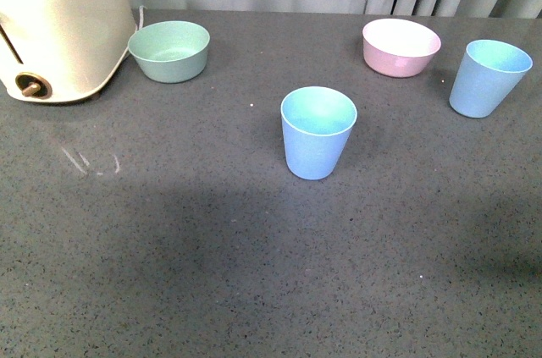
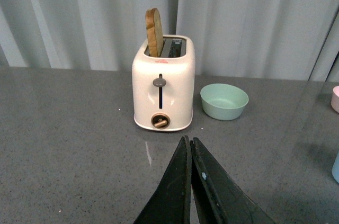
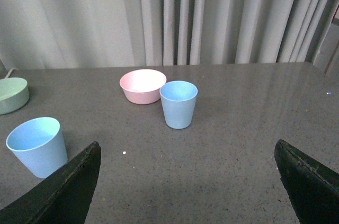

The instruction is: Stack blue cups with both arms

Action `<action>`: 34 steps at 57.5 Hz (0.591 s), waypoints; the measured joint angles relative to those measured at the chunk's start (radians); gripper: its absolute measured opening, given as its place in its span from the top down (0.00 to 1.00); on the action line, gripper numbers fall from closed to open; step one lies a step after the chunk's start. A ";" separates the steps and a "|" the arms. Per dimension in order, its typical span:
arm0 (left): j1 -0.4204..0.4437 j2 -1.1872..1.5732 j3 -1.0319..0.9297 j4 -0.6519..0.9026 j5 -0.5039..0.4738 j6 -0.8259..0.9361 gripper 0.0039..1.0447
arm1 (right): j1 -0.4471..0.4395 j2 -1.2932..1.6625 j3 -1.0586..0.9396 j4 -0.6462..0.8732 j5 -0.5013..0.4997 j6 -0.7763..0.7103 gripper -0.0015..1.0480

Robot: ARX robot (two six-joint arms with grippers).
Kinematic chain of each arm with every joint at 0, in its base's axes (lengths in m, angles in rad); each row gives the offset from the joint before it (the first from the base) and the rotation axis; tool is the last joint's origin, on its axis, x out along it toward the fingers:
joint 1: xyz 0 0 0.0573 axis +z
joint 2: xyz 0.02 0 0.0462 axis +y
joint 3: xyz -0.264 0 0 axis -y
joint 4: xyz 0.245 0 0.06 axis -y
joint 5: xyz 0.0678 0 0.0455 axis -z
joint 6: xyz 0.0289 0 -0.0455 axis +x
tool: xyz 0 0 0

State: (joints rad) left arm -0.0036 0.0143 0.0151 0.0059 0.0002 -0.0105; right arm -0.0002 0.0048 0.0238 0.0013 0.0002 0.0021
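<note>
Two light blue cups stand upright and apart on the grey table. One blue cup (image 1: 318, 132) is at the middle; it also shows in the right wrist view (image 3: 37, 146). The other blue cup (image 1: 489, 77) stands at the far right, next to the pink bowl; it also shows in the right wrist view (image 3: 178, 104). Neither arm shows in the front view. My left gripper (image 2: 189, 144) is shut and empty, its tips pointing at the toaster. My right gripper (image 3: 188, 152) is wide open and empty, well short of both cups.
A cream toaster (image 1: 59, 24) with a slice of toast (image 2: 154, 32) stands at the back left. A mint-green bowl (image 1: 170, 50) sits beside it. A pink bowl (image 1: 400, 46) sits at the back right. Grey curtains hang behind the table.
</note>
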 joint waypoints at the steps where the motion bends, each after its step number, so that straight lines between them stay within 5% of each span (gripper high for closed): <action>1: 0.000 -0.003 0.000 0.000 0.000 0.000 0.99 | 0.000 0.000 0.000 0.000 0.000 0.000 0.09; 15: 0.000 -0.003 0.000 -0.005 0.000 0.000 0.97 | 0.005 0.013 0.006 -0.023 0.019 0.009 0.09; 22: 0.000 -0.003 0.000 -0.005 0.000 0.000 0.79 | -0.016 0.258 0.100 -0.144 0.089 0.084 0.09; 34: 0.000 -0.003 0.000 -0.005 0.000 0.000 0.41 | -0.141 0.917 0.355 0.267 -0.062 -0.095 0.09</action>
State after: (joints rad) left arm -0.0036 0.0109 0.0151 0.0010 -0.0002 -0.0105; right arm -0.1413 0.9222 0.3790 0.2680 -0.0616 -0.0925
